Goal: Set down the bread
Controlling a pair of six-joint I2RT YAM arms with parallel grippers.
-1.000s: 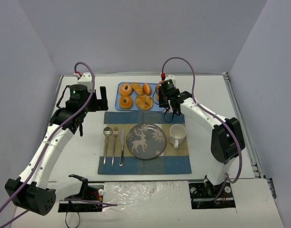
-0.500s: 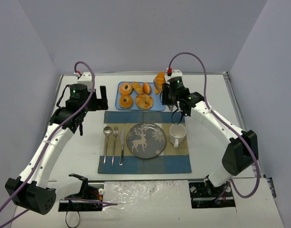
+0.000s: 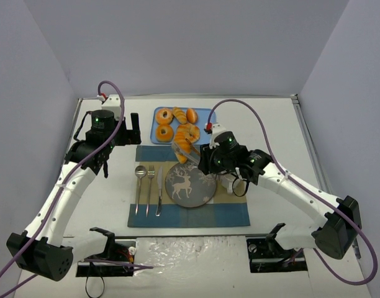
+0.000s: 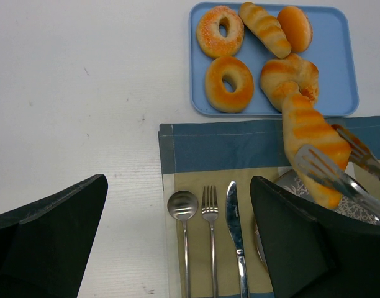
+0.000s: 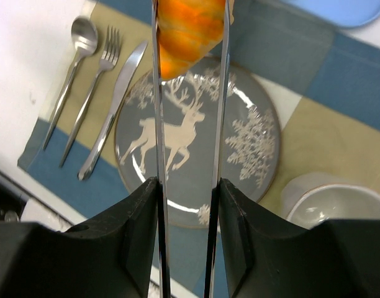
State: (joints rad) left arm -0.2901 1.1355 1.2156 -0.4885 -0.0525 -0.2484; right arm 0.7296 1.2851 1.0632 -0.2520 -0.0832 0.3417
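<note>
Your right gripper [image 3: 183,149] holds the bread [image 4: 308,130] between its two long thin fingers, in the air above the far left rim of the grey plate [image 3: 199,194]. The bread is long and golden-orange, with ridged segments and tapered ends. Your left gripper [image 3: 135,128] stands wide with nothing in it.

The bread [image 4: 311,139] is golden-orange, with paler yellow stripes across its ridges. The plate [image 5: 246,149] is grey, printed with a white deer and snowflakes. The placemat [image 3: 177,217] shows blue and tan blocks. The tray [image 4: 339,37] at the far side is light blue, the bench [image 4: 84,93] white, and the 3 pieces of cutlery [image 4: 210,205] silver.
</note>
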